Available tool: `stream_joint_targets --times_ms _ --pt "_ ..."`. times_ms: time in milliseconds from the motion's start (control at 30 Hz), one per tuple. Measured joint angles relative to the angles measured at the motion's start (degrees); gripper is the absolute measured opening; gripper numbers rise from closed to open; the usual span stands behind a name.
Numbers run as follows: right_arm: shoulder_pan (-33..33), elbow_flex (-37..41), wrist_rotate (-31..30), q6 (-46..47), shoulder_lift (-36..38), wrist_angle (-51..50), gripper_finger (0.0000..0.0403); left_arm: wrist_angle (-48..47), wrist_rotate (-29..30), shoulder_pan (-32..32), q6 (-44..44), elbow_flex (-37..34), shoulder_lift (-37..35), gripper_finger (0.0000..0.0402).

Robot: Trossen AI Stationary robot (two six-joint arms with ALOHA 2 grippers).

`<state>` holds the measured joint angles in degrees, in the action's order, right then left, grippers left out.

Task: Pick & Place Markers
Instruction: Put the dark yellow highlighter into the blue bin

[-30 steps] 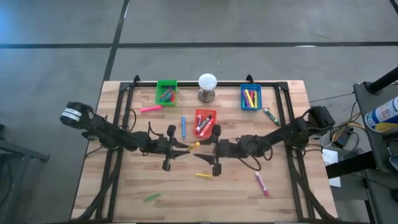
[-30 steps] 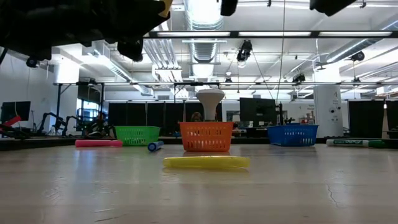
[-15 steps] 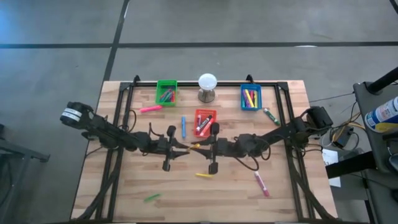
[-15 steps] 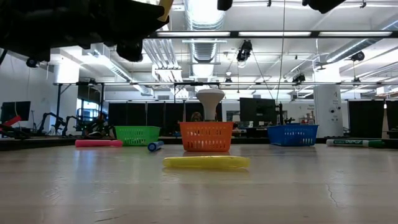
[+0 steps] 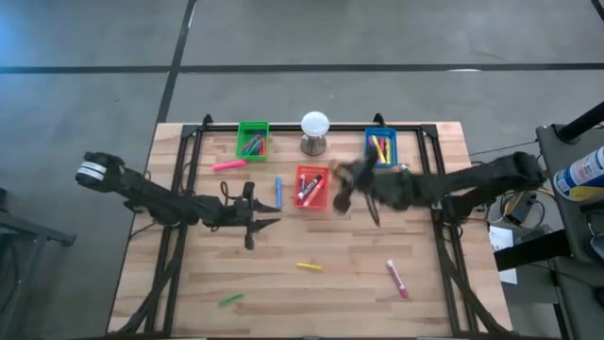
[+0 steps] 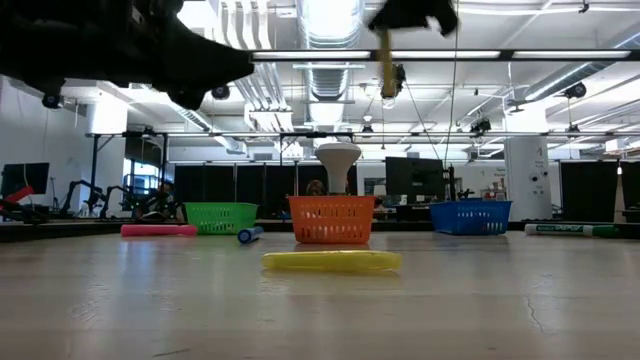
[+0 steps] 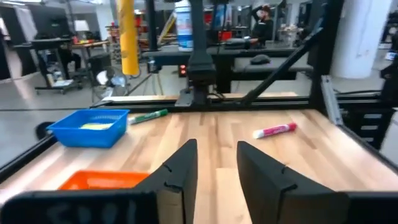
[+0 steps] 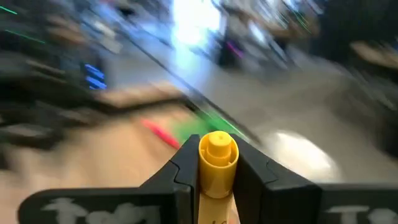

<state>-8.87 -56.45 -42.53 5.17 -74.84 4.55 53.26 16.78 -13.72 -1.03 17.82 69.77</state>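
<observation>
My right gripper (image 5: 345,187) is shut on a yellow marker (image 6: 384,60), high above the table between the red bin (image 5: 310,185) and the blue bin (image 5: 380,148). The marker also shows in the left wrist view (image 7: 127,37). My left gripper (image 5: 267,224) is open and empty over the table's middle left, as its wrist view (image 7: 217,165) shows. Loose markers lie flat on the table: a yellow one (image 5: 309,266), two pink ones (image 5: 228,165) (image 5: 397,279), a blue one (image 5: 278,192) and a green one (image 5: 231,299). My right gripper pinches the yellow marker between its two fingers, one on each side of the barrel just below its end (image 8: 217,165). The marker hangs upright below the gripper (image 6: 410,15), lifted clear of the table.
A green bin (image 5: 252,140) with markers stands at the far left. A white ball on a grey stand (image 5: 314,124) is at the far middle. A green-and-white marker (image 5: 411,177) lies by the blue bin. Black rails run along the table's left, right and far edges.
The yellow marker, which was between the tips of both grippers at the table's middle, is now in my right gripper alone. My right gripper has swung quickly up and toward the far right, toward the blue bin. My left gripper has drawn back toward the left edge.
</observation>
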Motion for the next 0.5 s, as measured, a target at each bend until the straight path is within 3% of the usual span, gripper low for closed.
stream_joint_targets --times_ms 100,200,367,500 --pt "9.0 -1.4 -1.0 10.4 4.3 -18.9 0.0053 -0.3 0.1 1.4 0.1 -1.9 -2.5 0.0087" --pt "19.0 -0.9 -0.6 14.8 5.3 -29.6 0.0053 -0.3 0.0 2.8 0.7 -3.6 -4.7 0.0061" --pt "36.1 0.2 11.4 12.2 3.2 -31.9 0.0053 -0.1 -0.3 3.8 0.9 -4.9 -6.2 0.0018" --pt "46.0 0.2 17.4 9.8 -0.3 -31.8 0.0053 -0.3 -0.4 3.9 0.6 -5.1 -6.4 0.0002"
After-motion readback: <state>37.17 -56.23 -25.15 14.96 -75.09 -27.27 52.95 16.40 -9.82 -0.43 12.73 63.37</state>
